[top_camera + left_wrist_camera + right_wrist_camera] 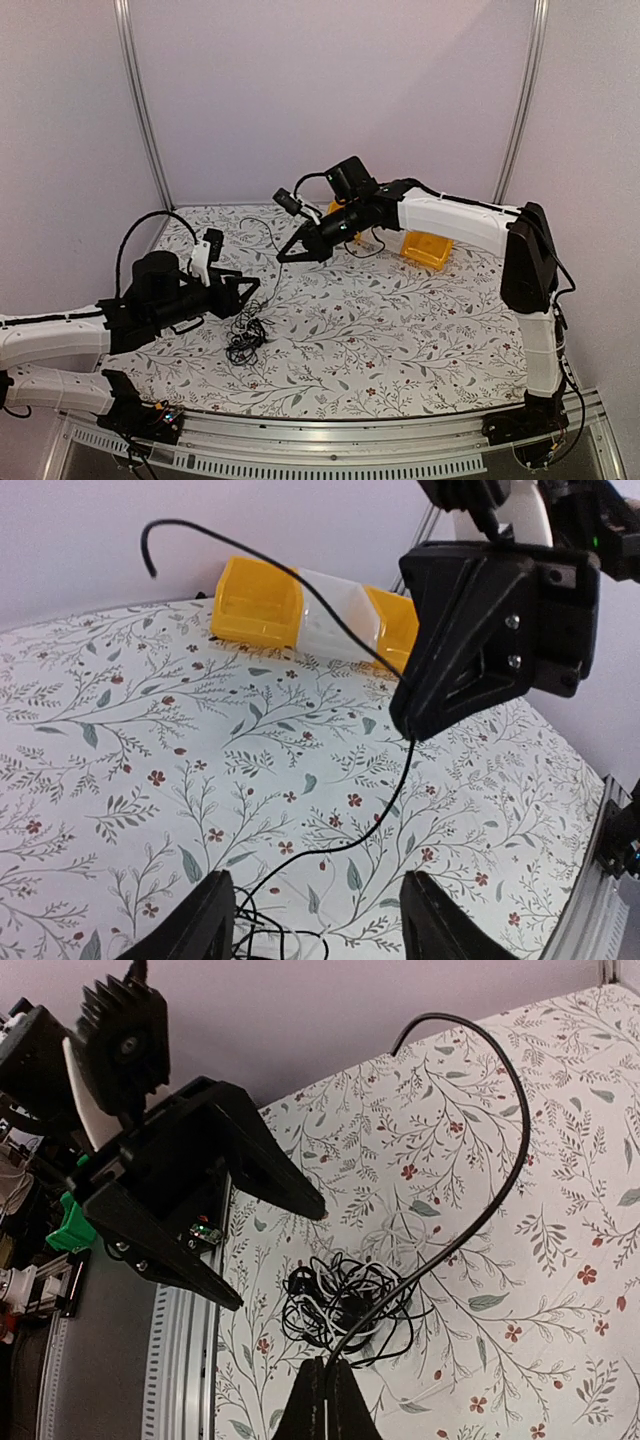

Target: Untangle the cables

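A scribbly clump of very thin black wires [245, 340] lies on the floral-patterned tabletop [400, 340], toward its near left part. One black strand [526, 1130] rises out of it and arcs away, its free end in the air. A yellow plastic bin [427, 250] stands well apart at the far right, partly behind the right arm [450, 215]. The right jaws are clenched on that strand above the clump. The left jaws hang half open above the clump, closing.
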`<state>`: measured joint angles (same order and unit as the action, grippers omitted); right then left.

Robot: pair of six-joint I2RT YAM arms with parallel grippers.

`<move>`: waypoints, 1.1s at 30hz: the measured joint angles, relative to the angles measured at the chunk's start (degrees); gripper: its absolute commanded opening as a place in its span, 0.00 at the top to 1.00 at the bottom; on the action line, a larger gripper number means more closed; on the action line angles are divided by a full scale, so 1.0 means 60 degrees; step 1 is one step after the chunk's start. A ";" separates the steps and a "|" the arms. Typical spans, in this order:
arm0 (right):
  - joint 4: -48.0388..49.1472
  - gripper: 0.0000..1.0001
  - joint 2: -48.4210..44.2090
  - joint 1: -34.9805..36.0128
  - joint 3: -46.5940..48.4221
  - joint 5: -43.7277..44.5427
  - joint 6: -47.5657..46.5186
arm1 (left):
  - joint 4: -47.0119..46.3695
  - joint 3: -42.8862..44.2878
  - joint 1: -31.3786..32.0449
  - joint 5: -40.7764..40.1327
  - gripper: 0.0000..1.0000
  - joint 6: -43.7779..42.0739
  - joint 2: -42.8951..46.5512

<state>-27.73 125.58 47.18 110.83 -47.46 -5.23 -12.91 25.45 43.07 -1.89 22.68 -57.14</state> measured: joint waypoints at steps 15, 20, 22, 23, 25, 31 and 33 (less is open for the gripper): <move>-0.0178 1.00 -0.1351 0.0000 -0.0073 -0.0692 -0.0117 | -0.4266 -0.0528 0.1490 -0.1373 0.72 -0.2208 -0.2940; -0.0685 1.00 -0.1719 -0.0011 0.0062 -0.0739 -0.0579 | -0.5588 -0.0131 0.1526 -0.2255 0.81 -0.2801 -0.5042; -0.0962 1.00 -0.2084 -0.0062 0.0153 -0.0645 -0.0940 | -0.5807 0.0011 0.1526 -0.2422 0.81 -0.2852 -0.5657; -0.1071 1.00 -0.2284 -0.0091 0.0215 -0.0594 -0.1104 | -0.5880 0.0106 0.1526 -0.2495 0.81 -0.2856 -0.5956; -0.1246 1.00 -0.2830 -0.0229 0.0331 -0.0495 -0.1432 | -0.6007 0.0284 0.1526 -0.2648 0.81 -0.2852 -0.6539; -0.1468 1.00 -0.4670 -0.1625 0.0692 -0.0382 -0.1974 | -0.6244 0.0361 0.1224 -0.2871 0.82 -0.2550 -0.7366; -0.1512 1.00 -0.5158 -0.2328 0.0838 -0.0412 -0.2058 | -0.6251 0.0339 0.0947 -0.2805 0.82 -0.2306 -0.7453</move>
<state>-36.80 94.63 33.21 115.85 -49.93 -17.58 -50.41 27.49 48.75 -18.72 8.84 -101.86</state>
